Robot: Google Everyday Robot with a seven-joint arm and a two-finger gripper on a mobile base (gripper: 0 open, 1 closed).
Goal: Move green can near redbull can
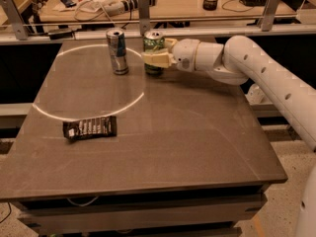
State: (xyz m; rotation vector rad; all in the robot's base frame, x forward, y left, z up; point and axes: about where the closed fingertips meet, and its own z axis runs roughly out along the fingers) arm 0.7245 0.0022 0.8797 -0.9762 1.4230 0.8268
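The green can stands upright near the table's far edge, with a silver top and dark lettering. My gripper reaches in from the right and is shut on the green can, its cream fingers wrapped around the can's middle. The redbull can, slim, silver and blue, stands upright just left of the green can with a small gap between them. The white arm stretches in from the right side.
A dark snack bar wrapper lies on the grey table at the front left. A white ring is marked on the table's left half. A metal rail and a cluttered desk run behind the table's far edge.
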